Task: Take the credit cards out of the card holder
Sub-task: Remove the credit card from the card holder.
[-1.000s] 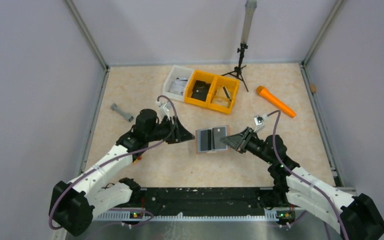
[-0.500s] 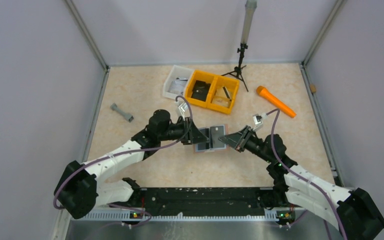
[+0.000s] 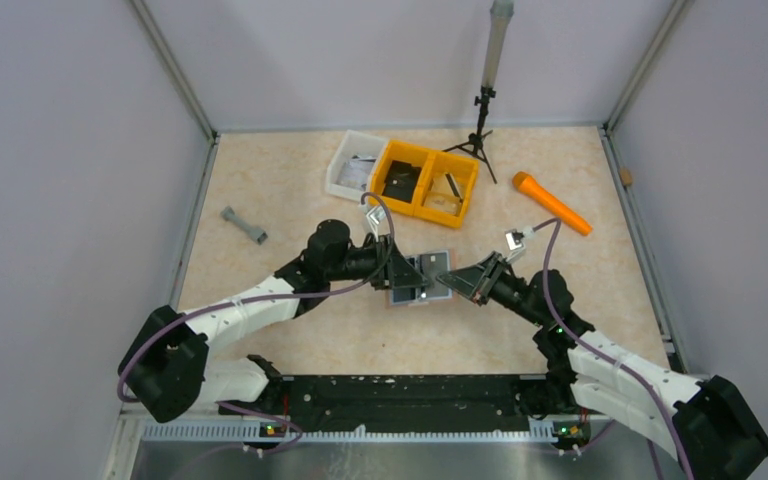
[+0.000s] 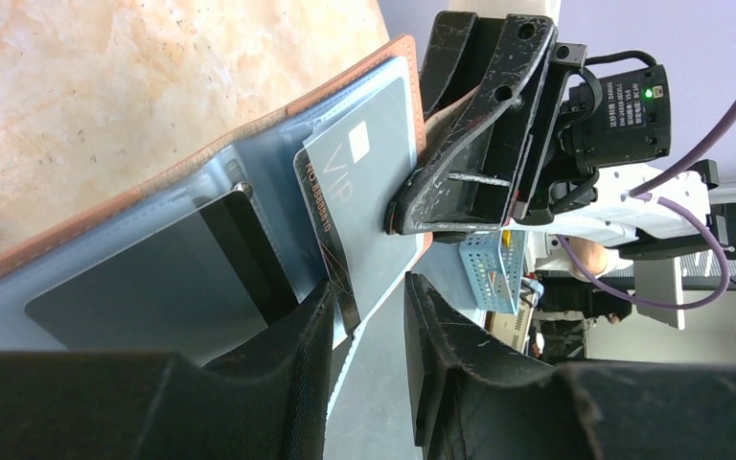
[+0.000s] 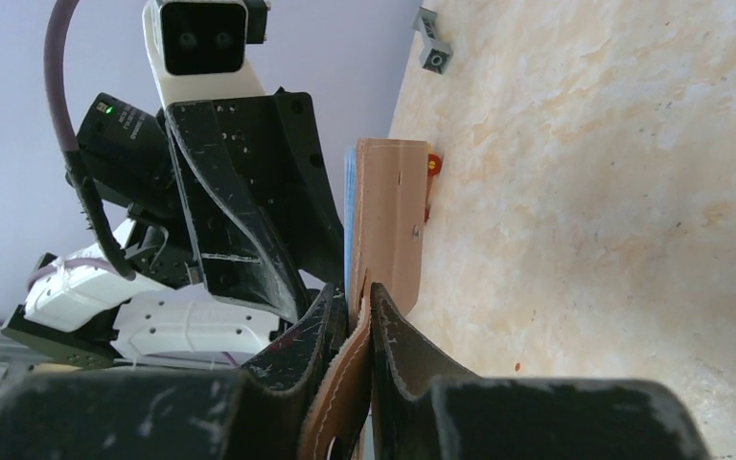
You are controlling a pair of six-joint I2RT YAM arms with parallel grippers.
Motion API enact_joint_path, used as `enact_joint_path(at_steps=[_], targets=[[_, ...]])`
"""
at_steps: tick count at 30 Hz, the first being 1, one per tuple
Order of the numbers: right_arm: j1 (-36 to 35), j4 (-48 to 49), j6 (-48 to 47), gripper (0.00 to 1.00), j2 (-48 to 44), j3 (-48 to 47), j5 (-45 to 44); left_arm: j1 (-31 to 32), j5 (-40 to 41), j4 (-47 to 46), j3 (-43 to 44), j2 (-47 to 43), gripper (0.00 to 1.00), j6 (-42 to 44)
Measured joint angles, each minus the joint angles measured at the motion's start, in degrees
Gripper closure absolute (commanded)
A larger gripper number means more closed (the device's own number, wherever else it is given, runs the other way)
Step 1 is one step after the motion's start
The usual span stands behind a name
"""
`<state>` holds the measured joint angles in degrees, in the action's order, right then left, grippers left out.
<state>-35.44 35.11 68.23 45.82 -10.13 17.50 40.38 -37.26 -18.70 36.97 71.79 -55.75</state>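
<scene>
- My right gripper (image 5: pixel 353 292) is clamped on the leather edge of the card holder (image 4: pixel 268 153), which is spread open mid-table (image 3: pixel 290 190).
- My left gripper (image 4: pixel 366 292) is partly open, its fingers straddling the corner of the grey card (image 4: pixel 374 172), which sticks out of its sleeve.
- The black card (image 4: pixel 153 287) sits in the other sleeve.

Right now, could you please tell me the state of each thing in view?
card holder: open, insides facing up.
grey card: partly out of its pocket.
black card: tucked in its pocket.
left pincer: open, straddling the grey card's corner.
right pincer: shut on the card holder's edge.
</scene>
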Motion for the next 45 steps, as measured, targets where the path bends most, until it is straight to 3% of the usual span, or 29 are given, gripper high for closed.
enact_joint_path(at_steps=[8,14,17,20,22,24,29,45], targets=[[0.0,1.5,2.2,1.0,0.0,0.0,0.5,-0.2,-0.5,-1.9,-0.1,0.0,0.76,-0.7],[0.1,5.5,5.1,1.0,0.1,0.9,0.8,-1.1,-1.5,-8.3,-2.2,-0.1,0.99,-3.6],[0.1,6.2,6.1,0.84,0.2,1.3,1.3,-1.6,-2.2,-12.4,-4.3,-0.5,1.0,-5.7],[0.1,8.3,7.4,0.62,0.3,1.8,1.8,-2.0,-2.8,-14.6,-5.1,-1.5,1.0,-6.9],[0.1,10.8,8.4,0.59,0.3,2.6,1.8,-2.4,-2.8,-15.3,-5.4,-2.1,1.0,-7.4],[0.1,13.2,9.0,0.65,0.3,3.4,1.7,-3.1,-2.8,-16.0,-6.0,-2.6,1.0,-7.9],[0.1,15.6,9.9,0.94,0.3,4.7,1.4,-3.8,-3.2,-18.0,-7.5,-2.8,1.0,-9.6],[0.1,12.3,9.2,1.0,-3.3,5.0,-0.2,-6.3,-5.9,-22.4,-9.2,-2.8,1.0,-12.7]])
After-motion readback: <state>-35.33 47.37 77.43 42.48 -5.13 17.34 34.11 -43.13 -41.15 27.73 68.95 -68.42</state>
